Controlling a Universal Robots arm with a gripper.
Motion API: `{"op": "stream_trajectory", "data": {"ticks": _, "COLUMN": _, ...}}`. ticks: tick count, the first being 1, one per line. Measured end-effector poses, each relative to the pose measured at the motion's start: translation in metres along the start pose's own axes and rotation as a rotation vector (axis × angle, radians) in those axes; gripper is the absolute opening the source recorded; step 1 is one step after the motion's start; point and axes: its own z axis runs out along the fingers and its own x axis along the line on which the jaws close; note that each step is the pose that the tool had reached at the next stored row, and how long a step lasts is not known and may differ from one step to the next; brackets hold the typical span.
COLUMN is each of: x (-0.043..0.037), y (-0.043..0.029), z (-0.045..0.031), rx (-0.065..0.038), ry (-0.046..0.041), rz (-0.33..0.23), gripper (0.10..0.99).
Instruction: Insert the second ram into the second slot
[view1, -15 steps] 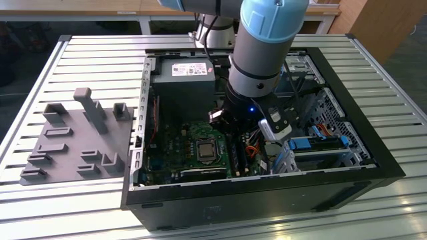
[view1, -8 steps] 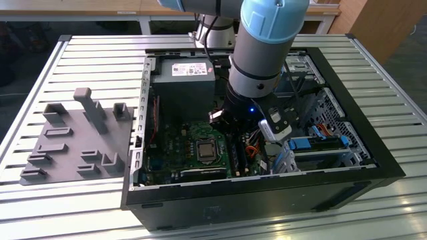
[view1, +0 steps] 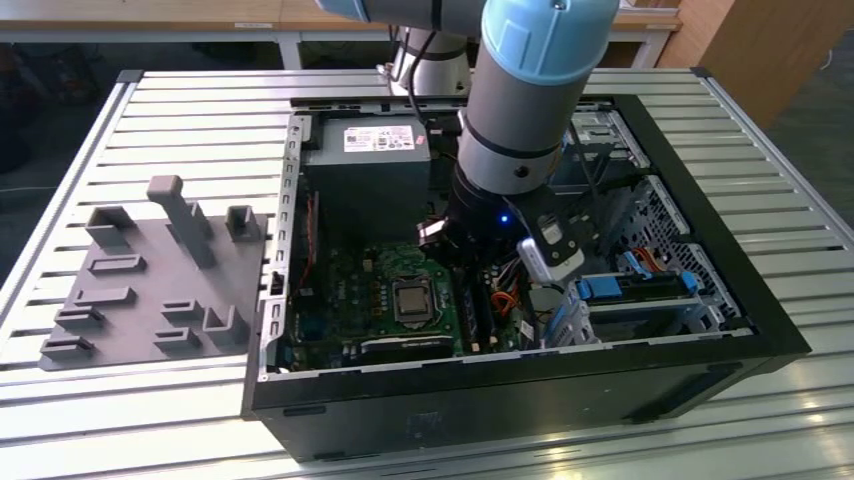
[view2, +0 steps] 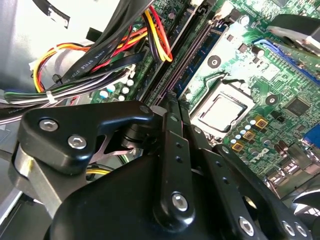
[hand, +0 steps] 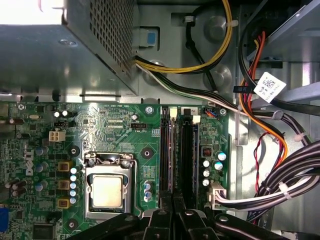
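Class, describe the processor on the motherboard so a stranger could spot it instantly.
Start at the open black computer case on the slatted table. Inside lies a green motherboard; the processor is its plain silver square, framed in metal, beside the long dark memory slots.

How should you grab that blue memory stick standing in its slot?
Probably pinch the ram stick by its two flat faces near its exposed top edge, coming straight down. It stands on edge in the motherboard, with cables close along one side.
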Motion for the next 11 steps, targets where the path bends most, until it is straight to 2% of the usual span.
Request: {"op": "stream_trajectory", "data": {"ticks": 11, "x": 0.0, "y": 0.0, "z": -0.0005, "rx": 0.0, "ry": 0.0, "rz": 0.0, "gripper": 0.129}}
